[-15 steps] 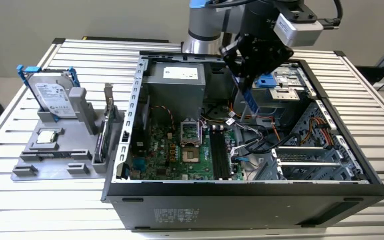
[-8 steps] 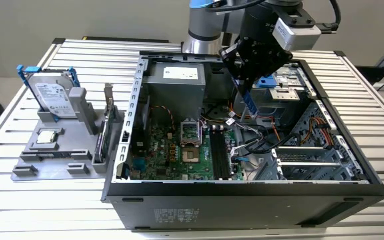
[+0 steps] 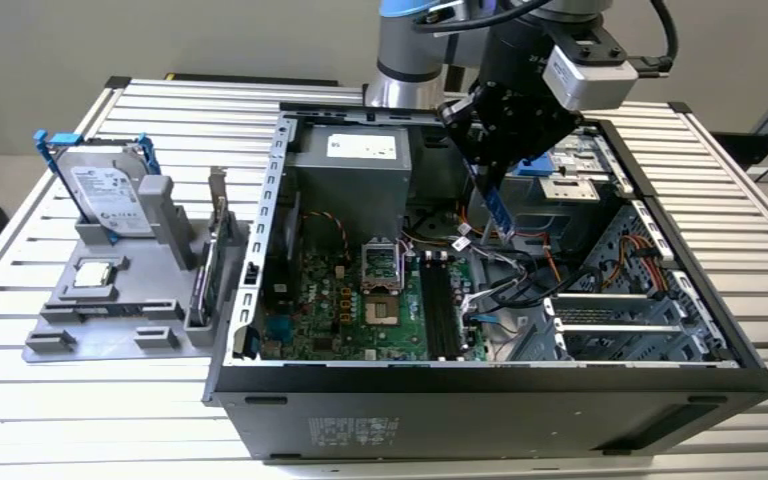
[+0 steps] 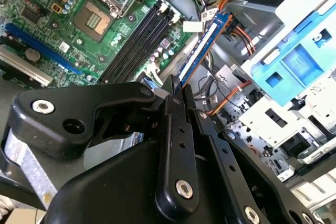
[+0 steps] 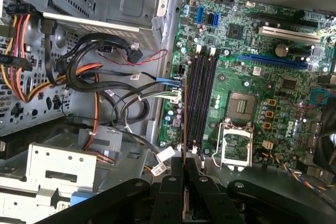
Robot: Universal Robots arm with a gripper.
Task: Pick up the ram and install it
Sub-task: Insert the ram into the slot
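Over a slatted table (image 3: 37,400), the claw (image 3: 488,172) grips the ram (image 3: 498,212), hiding its top.

In the second wrist view the claw (image 4: 177,85) covers the near end of the ram (image 4: 203,45); in the exterior view the upper edge cuts off the arm (image 3: 411,50).

readable text: honestly just DELL on the motherboard, all the other print is too small to make out
hard drive (image 3: 104,190): pale label with dark print on its face, can't read a word
power supply (image 3: 344,175): white sticker on top, print illegible
case (image 3: 491,415): pale sticker of fine print on the dark side panel, unreadable
ram (image 4: 205,38): long white label strip along the stick, nothing legible
motherboard (image 5: 252,77): tiny white lettering all over, too fine except the DELL logo
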